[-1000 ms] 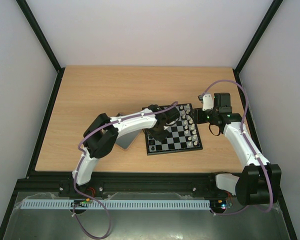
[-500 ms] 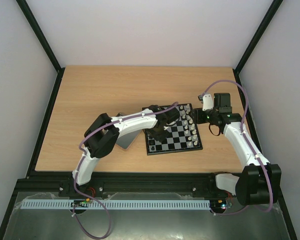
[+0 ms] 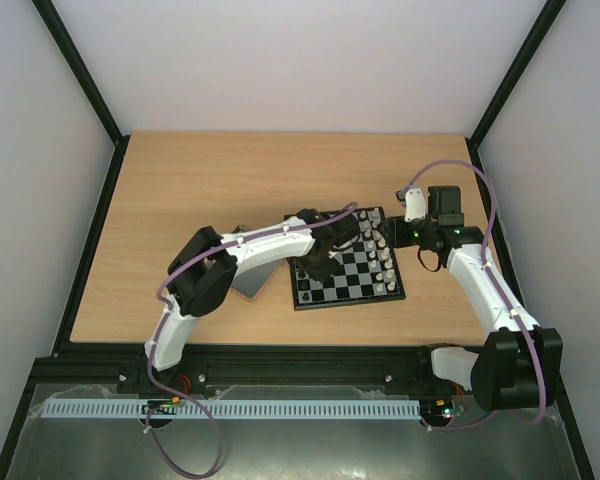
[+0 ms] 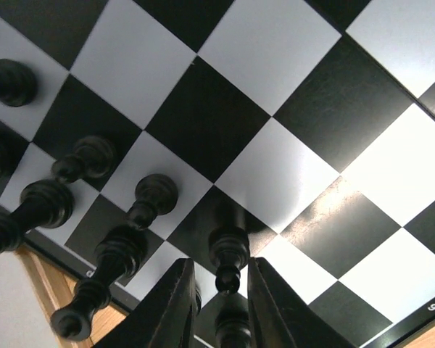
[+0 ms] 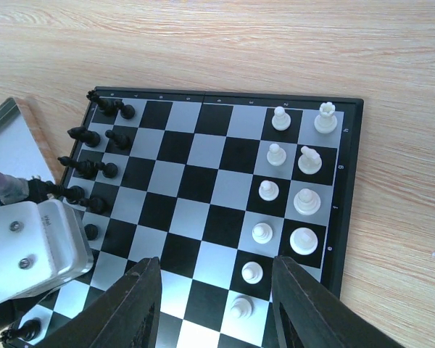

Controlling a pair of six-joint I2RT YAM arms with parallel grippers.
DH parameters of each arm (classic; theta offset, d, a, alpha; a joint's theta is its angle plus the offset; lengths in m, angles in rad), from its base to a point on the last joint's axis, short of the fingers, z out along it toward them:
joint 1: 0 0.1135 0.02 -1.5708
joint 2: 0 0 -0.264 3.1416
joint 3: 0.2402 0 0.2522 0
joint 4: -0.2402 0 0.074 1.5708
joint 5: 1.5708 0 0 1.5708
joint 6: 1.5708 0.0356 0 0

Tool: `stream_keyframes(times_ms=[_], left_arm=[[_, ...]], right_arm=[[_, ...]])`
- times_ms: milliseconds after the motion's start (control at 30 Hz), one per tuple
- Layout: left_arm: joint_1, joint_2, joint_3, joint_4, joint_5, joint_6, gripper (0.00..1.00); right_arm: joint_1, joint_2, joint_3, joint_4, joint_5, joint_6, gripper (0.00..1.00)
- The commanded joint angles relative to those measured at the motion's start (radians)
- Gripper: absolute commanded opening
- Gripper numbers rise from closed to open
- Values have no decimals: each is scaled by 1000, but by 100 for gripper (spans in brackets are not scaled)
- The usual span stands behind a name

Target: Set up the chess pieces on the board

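Seen from above only: the whole wooden table [image 3: 180,190], with both arms bent in toward its right half. Left arm [image 3: 250,243] stretched across a grey tray [image 3: 252,287] (mostly hidden beneath it there) and ending over the left side of the board [image 3: 360,277]. Right arm [image 3: 485,285] curled up the right side, stopping just beside the board's right edge. Board flat on the table, slightly turned, tray just beside it on the left.

From the right wrist, and not legible from above: the layout on the squares. White pieces [image 5: 275,154] in two files along the right edge, black pieces [image 5: 105,138] in two files along the left. A corner of the tray at far left, and the pale housing of the left arm low in the same corner. Right gripper [image 5: 214,261] spread wide over the near part of the board, holding nothing.

From the left wrist, closest of all: a few squares and several black pieces as tall dark shapes. Left gripper [image 4: 219,264] parted only narrowly, with a black pawn [image 4: 228,250] standing upright on a dark square in the gap. Slivers of board visible beside the pawn (so bracketed, not pinched, as far as can be told). Below it, deeper between the fingers, another dark piece, too cropped to name.
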Motion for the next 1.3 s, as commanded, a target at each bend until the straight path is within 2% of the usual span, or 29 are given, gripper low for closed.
stream_keyframes(times_ms=[0,167,267,400,567,767,1267], left_arm=[[-7,-109,3,-3,-42,-5,22],[10,-268,-119,45,-107,-40,25],[57,-362,-212,64,-124,-67,26],[168,-480,-361,67,-126,-122,27],[358,-578,-550,95,-81,-176,27],[467,-575,-661,157,-9,-173,27],[479,-464,-648,175,-39,-212,27]], right_arm=[[-4,-14,-11,-10,-18,-10,44],[-5,-13,-12,-10,-20,-14,44],[-4,-13,-11,-11,-21,-14,44],[-4,-10,-12,-11,-24,-16,44],[-4,-7,-11,-11,-27,-18,44],[-4,-5,-14,-10,-26,-21,44],[-4,-10,-16,-10,-27,-29,44]])
